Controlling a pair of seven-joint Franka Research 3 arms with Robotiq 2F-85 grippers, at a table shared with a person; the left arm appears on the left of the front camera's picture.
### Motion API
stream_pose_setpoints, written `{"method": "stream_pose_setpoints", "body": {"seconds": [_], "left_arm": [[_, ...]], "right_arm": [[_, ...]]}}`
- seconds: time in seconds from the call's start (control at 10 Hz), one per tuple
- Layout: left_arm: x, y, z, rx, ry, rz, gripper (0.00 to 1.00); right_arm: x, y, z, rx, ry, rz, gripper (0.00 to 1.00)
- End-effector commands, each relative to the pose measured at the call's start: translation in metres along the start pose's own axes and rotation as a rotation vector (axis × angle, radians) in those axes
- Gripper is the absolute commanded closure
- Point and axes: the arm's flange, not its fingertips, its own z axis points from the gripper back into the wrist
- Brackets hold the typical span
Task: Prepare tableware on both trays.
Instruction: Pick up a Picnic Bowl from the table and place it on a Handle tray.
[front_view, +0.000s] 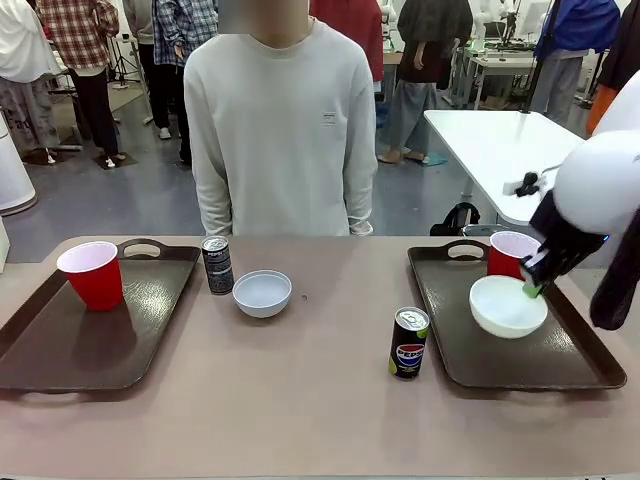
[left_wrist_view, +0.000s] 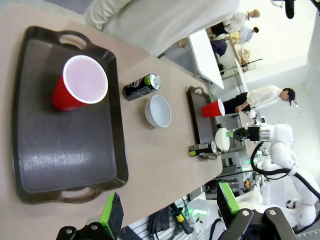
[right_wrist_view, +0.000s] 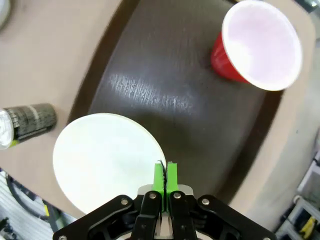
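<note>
left gripper (left_wrist_view: 169, 204) hangs high, short of the near end of the left tray (front_view: 60, 340), green pads (left_wrist_view: 111, 212) spread wide, nothing between them. on that glossy brown tray, far corner, stands a red cup (front_view: 92, 275); the left wrist view looks down into its white inside. on the table (front_view: 300, 400): a dark can (front_view: 217, 265) upright just beside the tray, then a round white bowl (front_view: 262, 293), then a pepsi can (front_view: 408, 343), logo plain in the front view, just left of the right tray (front_view: 560, 370). there the second bowl (front_view: 508, 306) hangs above the tray, the right gripper (front_view: 533, 288) pinching its right rim; the right wrist view shows both pads pressed together on that thin edge. a second cup (front_view: 510, 253) stands behind it, by the far rim
</note>
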Motion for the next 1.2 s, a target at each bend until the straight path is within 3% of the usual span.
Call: {"method": "stream_pose_setpoints", "body": {"seconds": [0.0,0.1,0.2,0.7,0.8,0.9,1.0,1.1], "left_arm": [[-0.001,0.000,0.001,-0.015,-0.005,-0.009,0.00],[-0.001,0.000,0.001,-0.015,-0.005,-0.009,0.00],[-0.001,0.000,0.001,-0.015,-0.005,-0.009,0.00],[-0.001,0.000,0.001,-0.015,-0.005,-0.009,0.00],[-0.001,0.000,0.001,-0.015,-0.005,-0.009,0.00],[-0.001,0.000,0.001,-0.015,-0.005,-0.009,0.00],[-0.001,0.000,0.001,-0.015,-0.005,-0.009,0.00],[-0.001,0.000,0.001,-0.015,-0.005,-0.009,0.00]], "right_arm": [[-0.007,0.001,0.029,-0.008,-0.034,-0.002,0.98],[-0.007,0.001,0.029,-0.008,-0.034,-0.002,0.98],[0.001,0.000,-0.005,-0.001,0.007,0.000,0.98],[0.015,-0.015,-0.059,0.018,0.125,-0.022,0.98],[0.014,-0.019,-0.067,0.015,0.151,-0.023,0.75],[0.014,-0.018,-0.067,0.021,0.148,-0.023,0.41],[0.011,-0.019,-0.064,0.023,0.140,-0.021,0.16],[0.008,-0.020,-0.051,0.040,0.111,-0.017,0.00]]}}
